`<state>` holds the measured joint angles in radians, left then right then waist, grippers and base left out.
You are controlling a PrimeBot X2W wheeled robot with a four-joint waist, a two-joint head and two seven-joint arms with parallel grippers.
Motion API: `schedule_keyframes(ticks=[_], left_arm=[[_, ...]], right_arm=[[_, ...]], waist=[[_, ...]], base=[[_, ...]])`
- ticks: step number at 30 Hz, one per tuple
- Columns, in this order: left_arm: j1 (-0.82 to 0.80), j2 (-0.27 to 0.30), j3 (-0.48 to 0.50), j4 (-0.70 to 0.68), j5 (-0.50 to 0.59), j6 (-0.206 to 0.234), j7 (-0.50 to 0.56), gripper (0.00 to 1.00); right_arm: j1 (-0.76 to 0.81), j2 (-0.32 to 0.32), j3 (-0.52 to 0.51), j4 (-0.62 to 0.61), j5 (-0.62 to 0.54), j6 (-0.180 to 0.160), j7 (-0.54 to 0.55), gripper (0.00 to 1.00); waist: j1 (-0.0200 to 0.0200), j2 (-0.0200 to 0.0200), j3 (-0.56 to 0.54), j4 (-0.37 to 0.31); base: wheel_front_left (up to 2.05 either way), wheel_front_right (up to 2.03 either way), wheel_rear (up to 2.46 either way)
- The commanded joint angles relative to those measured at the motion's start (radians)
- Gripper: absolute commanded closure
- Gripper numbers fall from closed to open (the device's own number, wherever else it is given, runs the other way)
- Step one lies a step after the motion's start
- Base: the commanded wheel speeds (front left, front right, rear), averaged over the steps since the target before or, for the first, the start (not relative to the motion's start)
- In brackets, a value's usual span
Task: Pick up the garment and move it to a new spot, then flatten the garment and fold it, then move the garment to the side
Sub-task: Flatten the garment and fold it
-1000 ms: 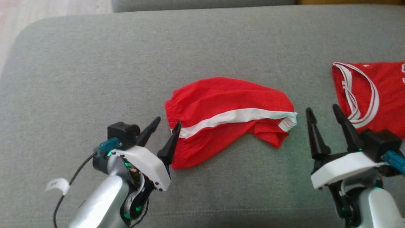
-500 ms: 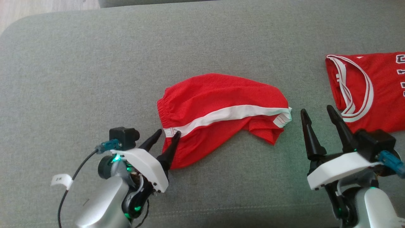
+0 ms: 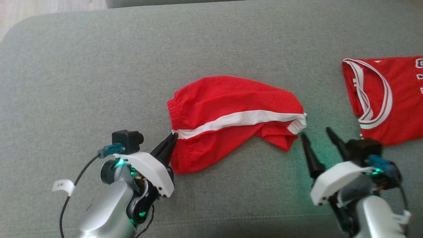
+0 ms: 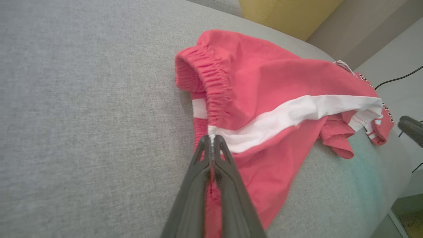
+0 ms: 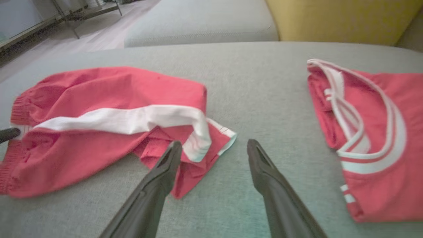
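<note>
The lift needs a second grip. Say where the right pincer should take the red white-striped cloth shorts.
Take the red white-striped shorts at the leg hem where the stripe ends, coming from the robot's right: that corner juts toward the right pincer, opposite the left pincer, shut on the waistband.

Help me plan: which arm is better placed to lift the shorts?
Left: the left gripper is shut on the shorts at the waistband; the right gripper stands open near the hem, empty.
</note>
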<state>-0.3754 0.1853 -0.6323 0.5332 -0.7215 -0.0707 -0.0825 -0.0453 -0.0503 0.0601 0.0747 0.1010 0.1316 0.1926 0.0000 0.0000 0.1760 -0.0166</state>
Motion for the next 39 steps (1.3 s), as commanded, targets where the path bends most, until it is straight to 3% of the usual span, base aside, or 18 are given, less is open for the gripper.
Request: schedule_keyframes(ticks=[1,9,10,11,12,17,26,39], left_arm=[[-0.054,0.011,0.032,-0.019,0.008,-0.005,-0.017,1.00],[-0.069,0.010,0.027,-0.019,0.011,-0.012,-0.044,1.00],[-0.070,0.011,0.027,-0.021,0.012,-0.012,-0.048,1.00],[-0.070,0.012,0.029,-0.024,0.011,-0.012,-0.053,1.00],[-0.070,0.014,0.031,-0.029,0.012,-0.011,-0.060,1.00],[-0.067,0.035,0.045,-0.088,0.019,-0.003,-0.096,1.00],[-0.066,0.117,0.112,-0.326,0.038,0.057,-0.123,1.00],[-0.256,0.244,0.231,-0.700,0.030,0.111,0.014,1.00]], right_arm=[[-0.054,-0.013,0.036,-0.015,-0.003,-0.001,0.003,0.00],[-0.152,-0.017,0.051,0.183,0.014,-0.001,-0.041,0.00],[-0.160,-0.017,0.052,0.195,0.018,-0.001,-0.052,0.44],[-0.166,-0.018,0.051,0.205,0.020,-0.001,-0.060,0.79],[-0.170,-0.018,0.048,0.213,0.022,-0.001,-0.067,1.00],[-0.178,-0.033,0.040,0.183,0.023,-0.001,-0.113,1.00],[-0.181,-0.059,-0.005,-0.030,0.003,-0.001,-0.132,1.00],[-0.352,-0.134,-0.056,-0.407,-0.011,-0.001,-0.029,1.00]], waist=[[0.0000,0.0000,0.001,0.005],[0.0000,0.0000,0.011,0.033],[0.0000,0.0000,0.011,0.036],[0.0000,0.0000,0.011,0.037],[0.0000,0.0000,0.010,0.039],[0.0000,0.0000,-0.003,0.044],[0.0000,0.0000,-0.058,0.048],[0.0000,0.0000,-0.170,0.063]], base=[[0.00,0.00,0.00],[0.00,0.00,0.00],[0.00,0.00,0.00],[0.00,0.00,0.00],[0.00,0.00,0.00],[0.00,0.00,0.00],[0.00,0.00,0.00],[0.00,0.00,0.00]])
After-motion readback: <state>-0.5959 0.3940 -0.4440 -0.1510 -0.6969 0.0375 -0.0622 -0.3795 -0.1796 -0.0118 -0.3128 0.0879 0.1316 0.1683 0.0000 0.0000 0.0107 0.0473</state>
